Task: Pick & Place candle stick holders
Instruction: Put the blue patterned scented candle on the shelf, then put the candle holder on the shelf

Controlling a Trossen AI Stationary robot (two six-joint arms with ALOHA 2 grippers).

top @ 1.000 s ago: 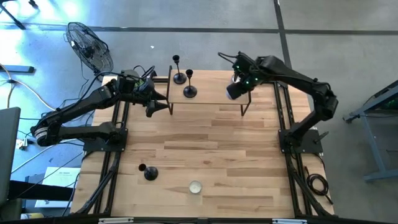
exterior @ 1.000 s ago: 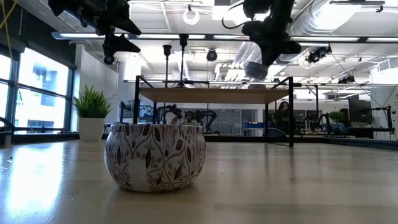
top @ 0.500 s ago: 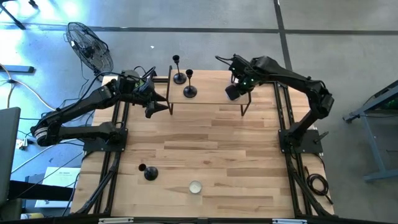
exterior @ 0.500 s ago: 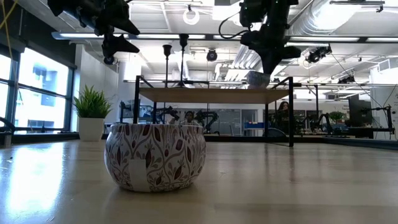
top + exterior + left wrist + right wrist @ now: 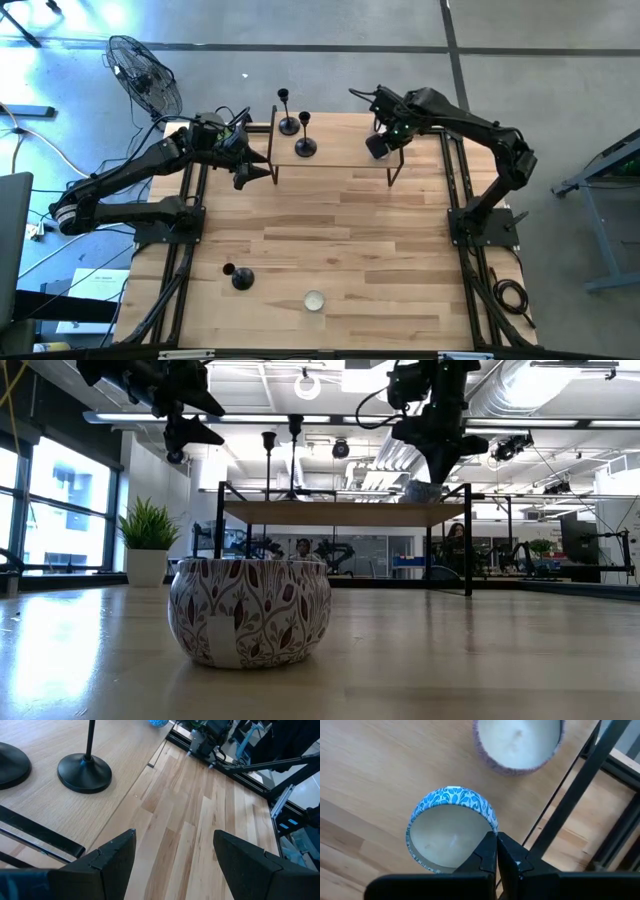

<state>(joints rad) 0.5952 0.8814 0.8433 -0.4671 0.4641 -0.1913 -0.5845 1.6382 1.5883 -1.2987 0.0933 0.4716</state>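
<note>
Looking straight down, a wooden table point(image 5: 330, 250) is seen with a raised wooden shelf point(image 5: 335, 140) along its far edge. Two black candle stick holders point(image 5: 297, 135) stand together on the shelf's left part, presumably already placed there. A third holder point(image 5: 238, 277) remains on the table near the front left, with a round candle tin point(image 5: 314, 300) just to its right; in the low view this tin point(image 5: 249, 610) is patterned and fills the foreground.

The right gripper point(image 5: 378, 146) is held over the right end of the shelf. In its wrist view its fingers point(image 5: 487, 855) are pressed together, pinching the rim of a blue-patterned candle cup point(image 5: 451, 832), which appears to be resting on or just above the shelf surface. A second cup point(image 5: 519, 742) with a purplish rim sits near it on the shelf. The rim pinch likely keeps the cup level for setting down.

The left gripper point(image 5: 245, 172) waits at the left end of the shelf, its fingers point(image 5: 107, 857) spread apart and nothing between them.
</note>
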